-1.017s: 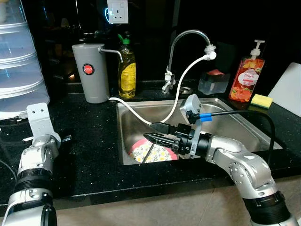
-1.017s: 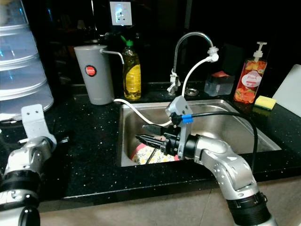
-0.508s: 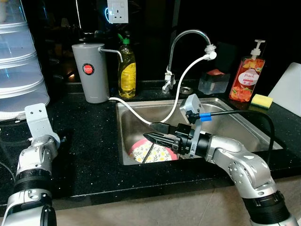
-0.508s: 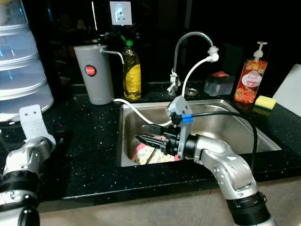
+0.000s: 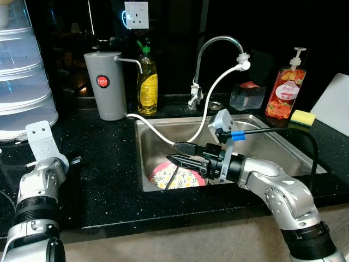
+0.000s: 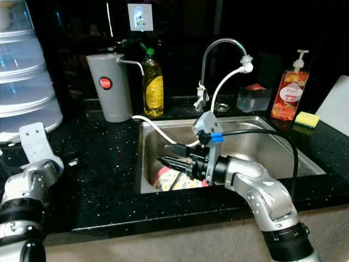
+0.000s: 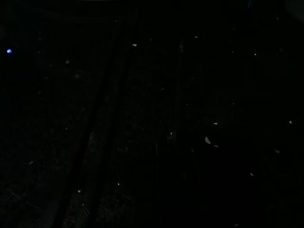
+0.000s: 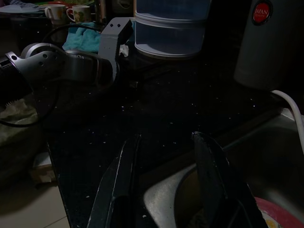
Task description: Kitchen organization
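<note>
Floral-patterned plate (image 5: 177,177) with a pink rim: lies in the front left corner of the stainless steel sink (image 5: 283,146), part hidden by the counter edge. A dark utensil rests across it.

Right gripper (image 5: 173,153): held over the sink's left half, well above the plate, its two black fingers (image 8: 116,183) spread apart and holding nothing. The tips point toward the sink's left wall.

White hose (image 5: 210,103): runs from the faucet (image 5: 210,46) spout down across the sink and over its left rim to the grey water dispenser (image 5: 105,84).

Black speckled countertop (image 5: 103,180): surrounds the sink. Along the back stand a yellow dish soap bottle (image 5: 146,81) just beside the dispenser, a small clear container (image 5: 248,95), and a peach hand soap pump bottle (image 5: 285,91). A yellow sponge (image 5: 302,117) lies near the pump bottle. Clear stacked containers (image 5: 22,76) stand at far left.

Left gripper (image 5: 73,160): low over the countertop's left part, well apart from the sink; cannot tell whether its fingers are apart or together. Its wrist view is nearly black.
</note>
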